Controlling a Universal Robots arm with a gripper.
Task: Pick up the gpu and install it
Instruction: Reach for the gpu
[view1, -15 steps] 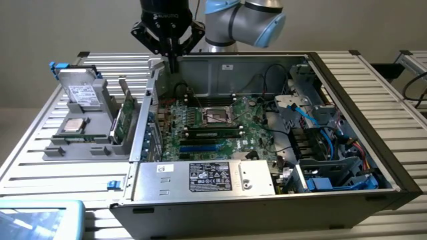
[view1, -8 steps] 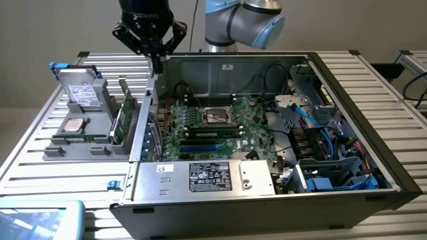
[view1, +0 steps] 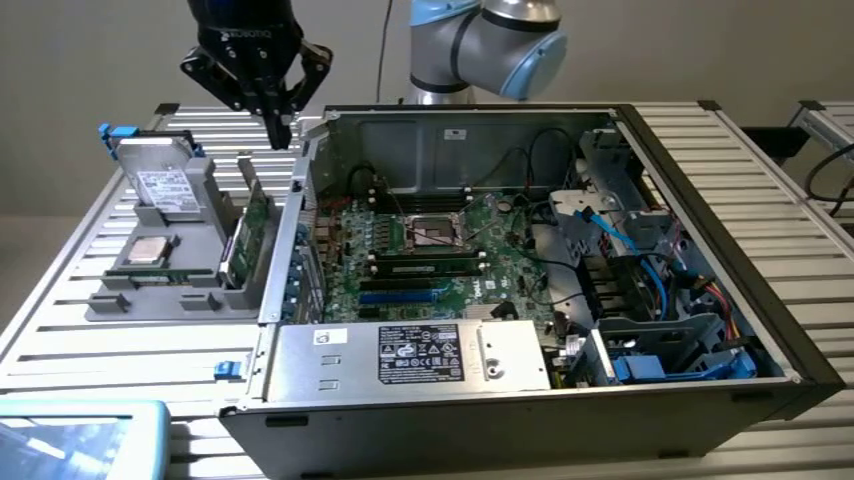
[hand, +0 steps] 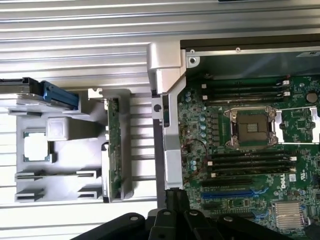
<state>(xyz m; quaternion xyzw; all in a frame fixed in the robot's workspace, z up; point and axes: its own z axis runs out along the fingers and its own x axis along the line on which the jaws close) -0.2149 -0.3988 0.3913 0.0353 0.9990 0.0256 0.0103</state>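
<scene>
While black gripper (view1: 278, 132) hangs above ribbed aluminium table (view1: 60, 315), jaws pinched together, nothing held. Thin flat green-board gpu (view1: 254, 232) stands on edge in slot of matte grey moulded holder (view1: 174, 300), just beside open sheet-metal computer case (view1: 507, 430). Square metal-lidded CPU (view1: 144, 252) lies flat in holder. Gripper above case's left edge, apart from gpu.

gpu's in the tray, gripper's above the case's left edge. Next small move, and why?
Probably open the jaws first. The gripper hangs shut and empty above the case's left edge, beside the grey holder tray, where the gpu stands on edge in its slot, untouched. Shut fingers could not straddle the card's top edge on the way down.
</scene>
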